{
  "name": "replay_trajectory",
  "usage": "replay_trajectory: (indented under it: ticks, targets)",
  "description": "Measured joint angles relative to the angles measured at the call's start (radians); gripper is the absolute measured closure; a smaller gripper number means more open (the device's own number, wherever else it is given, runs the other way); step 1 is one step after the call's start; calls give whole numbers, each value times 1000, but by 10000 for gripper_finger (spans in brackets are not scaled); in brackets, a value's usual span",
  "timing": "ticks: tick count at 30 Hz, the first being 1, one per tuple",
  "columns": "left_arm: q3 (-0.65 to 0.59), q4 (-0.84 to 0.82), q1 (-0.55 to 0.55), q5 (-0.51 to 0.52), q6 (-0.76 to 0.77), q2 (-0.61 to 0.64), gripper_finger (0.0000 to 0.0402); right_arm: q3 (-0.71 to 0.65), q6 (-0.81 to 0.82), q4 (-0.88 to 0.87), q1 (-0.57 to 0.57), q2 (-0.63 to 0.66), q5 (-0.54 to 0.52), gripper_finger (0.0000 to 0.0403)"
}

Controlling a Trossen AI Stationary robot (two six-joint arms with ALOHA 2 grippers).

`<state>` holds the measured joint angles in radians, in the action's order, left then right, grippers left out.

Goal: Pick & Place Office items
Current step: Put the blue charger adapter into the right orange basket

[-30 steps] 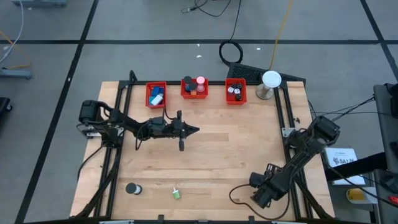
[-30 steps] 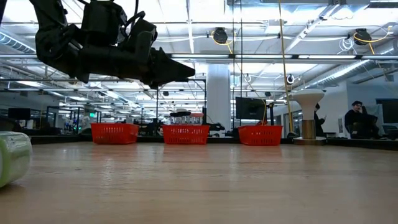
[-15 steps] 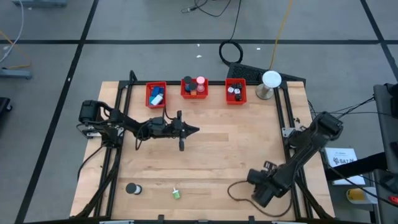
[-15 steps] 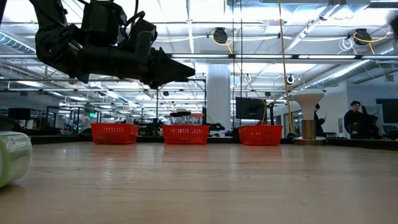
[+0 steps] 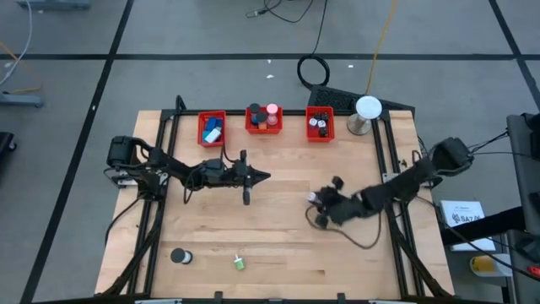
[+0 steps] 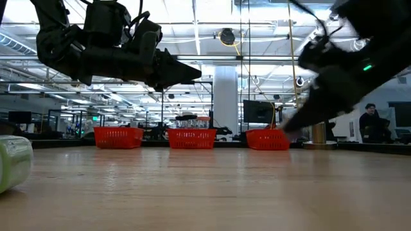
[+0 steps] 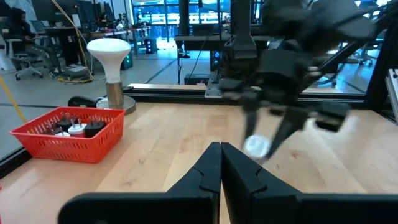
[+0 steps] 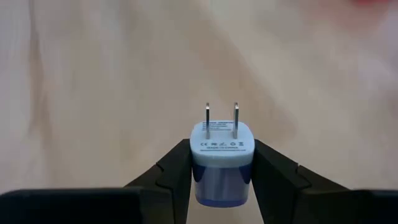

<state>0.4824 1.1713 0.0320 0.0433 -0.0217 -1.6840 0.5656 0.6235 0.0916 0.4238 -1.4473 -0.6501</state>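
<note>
My right gripper (image 5: 316,203) is over the middle-right of the table, shut on a small white-and-blue plug adapter (image 8: 222,162) with two metal prongs (image 8: 221,115). The left wrist view shows this adapter (image 7: 256,146) as a white blur between those fingers. My left gripper (image 5: 263,176) is shut on nothing and hangs above the table's middle, in front of the bins. A black roll (image 5: 179,256) and a green bit (image 5: 239,263) lie on the table near its near left corner. More small items sit in the three red bins. My right gripper pinches the plug adapter between its two fingers (image 8: 180,167), one on each side of the adapter's body (image 8: 222,177). The prongs stick out forward past the fingertips. The arm reaches in from the table's right, and the adapter is lifted clear of the table.
Three red bins (image 5: 212,128) (image 5: 262,120) (image 5: 320,124) stand in a row along the far edge. A white dome lamp (image 5: 367,110) stands at the far right corner. The green item (image 6: 13,163) looms close in the low view. Bare wood (image 5: 278,245) lies between the arms.
My right arm has swung fast from the near right corner up and toward the table's middle, and it now points toward the left side. My left arm has kept still.
</note>
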Motion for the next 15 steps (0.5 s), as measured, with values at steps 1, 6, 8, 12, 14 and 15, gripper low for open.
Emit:
replay_trajectory:
  ticks: [1,6,8,12,14,15]
  targets:
    - [0,0,0,0,0,0,391,-45,-77,145,-47,-10,18,280]
    - [0,-15,0,4,0,0,389,-184,-346,647,-244,-78,132,280]
    - [0,-37,1,15,-4,0,397,-202,-410,731,-302,-111,181,280]
    - [-1,-55,9,38,-3,0,394,-192,-464,869,-384,-213,296,280]
    - [-1,-56,13,40,-3,0,388,-182,-474,923,-407,-276,320,280]
    - [-1,-56,13,40,-4,0,387,-179,-480,954,-414,-307,331,280]
